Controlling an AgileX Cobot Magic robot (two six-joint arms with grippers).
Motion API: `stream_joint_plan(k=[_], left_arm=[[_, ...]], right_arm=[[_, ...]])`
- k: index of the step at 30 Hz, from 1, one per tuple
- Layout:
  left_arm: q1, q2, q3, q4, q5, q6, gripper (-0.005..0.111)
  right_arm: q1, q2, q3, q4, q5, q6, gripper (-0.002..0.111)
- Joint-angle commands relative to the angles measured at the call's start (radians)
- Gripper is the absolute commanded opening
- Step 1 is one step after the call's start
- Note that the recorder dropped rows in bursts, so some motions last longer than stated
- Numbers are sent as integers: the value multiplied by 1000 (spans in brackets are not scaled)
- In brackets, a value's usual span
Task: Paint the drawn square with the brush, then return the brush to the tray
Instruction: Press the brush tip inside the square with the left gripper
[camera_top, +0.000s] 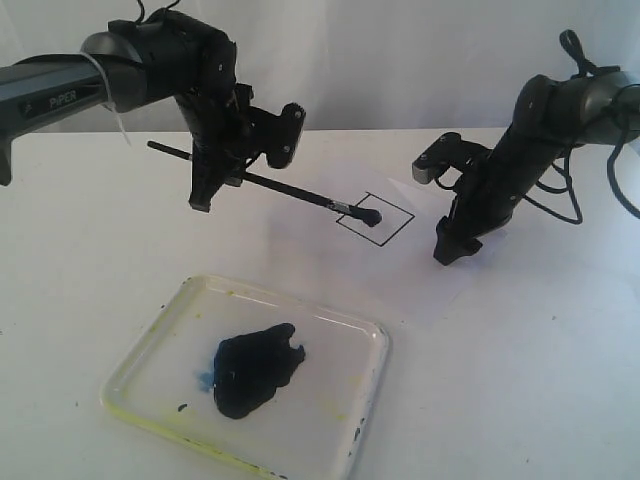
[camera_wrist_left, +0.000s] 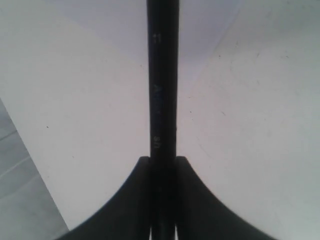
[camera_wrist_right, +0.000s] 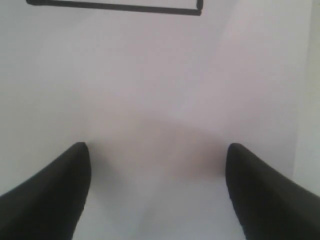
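- The drawn square (camera_top: 390, 222) is on the white paper sheet (camera_top: 420, 285), beyond the tray and between the two arms. It looks blank, with no paint on it yet.
- The brush (camera_top: 285, 189) slants down with its tip inside the square and its handle rising back to the left. That tilt probably lets the bristles drag flat across the paper.
- The left gripper (camera_top: 218, 185) is clamped on the handle well back from the tip. Its wrist view shows the handle pinched between both fingers. Gripping that far back likely gives reach and keeps the fingers off wet paint.
- The right gripper (camera_top: 452, 245) hangs just beside the square with its jaws wide apart and nothing between them. I cannot tell whether it touches the paper, or whether it is there to steady the sheet.
- The tray (camera_top: 381, 345) lies nearest the camera, well apart from the square, with its paint puddle (camera_top: 257, 368) at the middle. It seems handy there for reloading and for the brush's return.
- The left wrist view shows no brush tip.
- The right wrist view shows only one edge of the square.
- The sheet's edges barely show against the white table (camera_top: 80, 270).
- The tray's near rim is cut off by the frame.
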Motion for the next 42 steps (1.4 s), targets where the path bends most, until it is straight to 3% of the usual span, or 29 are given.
stream_joint_plan(k=[1, 20, 42], left_arm=[[-7, -8, -6, 45, 44, -42, 0], [35, 46, -6, 24, -119, -16, 0], [19, 50, -8, 23, -113, 59, 0]], right_arm=[[0, 30, 17, -43, -25, -12, 70], [0, 30, 17, -43, -47, -12, 70], [0, 30, 17, -22, -70, -14, 70]])
